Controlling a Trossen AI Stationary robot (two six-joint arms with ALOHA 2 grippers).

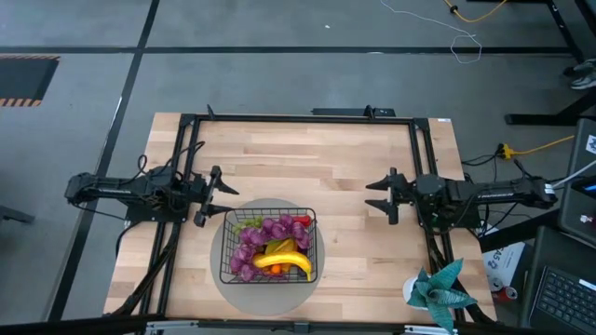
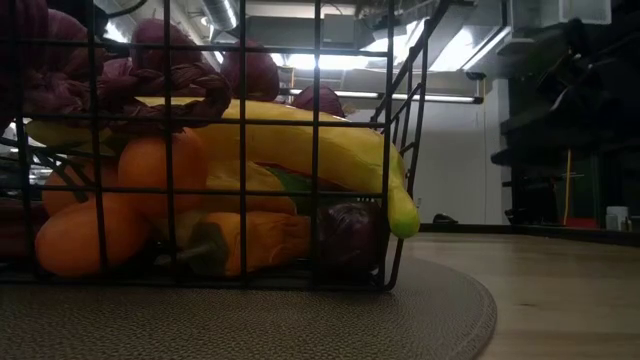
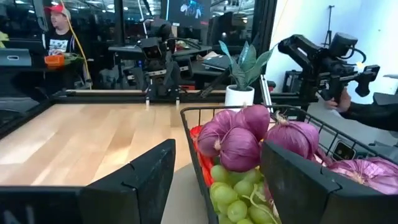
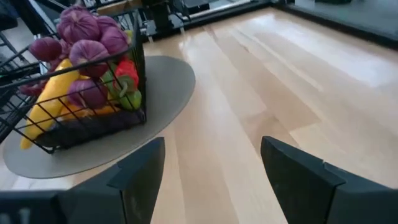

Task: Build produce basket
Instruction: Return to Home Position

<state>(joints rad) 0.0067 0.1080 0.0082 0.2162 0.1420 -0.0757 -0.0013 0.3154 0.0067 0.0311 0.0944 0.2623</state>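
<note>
The left gripper (image 1: 207, 197), just left of the basket (image 1: 224, 249) holding the produce (image 1: 273, 244), and the right gripper (image 1: 384, 197), farther right, both stand partly open, empty.

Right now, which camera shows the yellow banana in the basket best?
The high view: the banana lies on top in the basket, nothing covering it. The low view shows it close but behind the wires; the right wrist view, likewise through wires; the left wrist view misses it.

Black wire basket (image 1: 226, 251), pale wood table (image 1: 307, 158)
</note>
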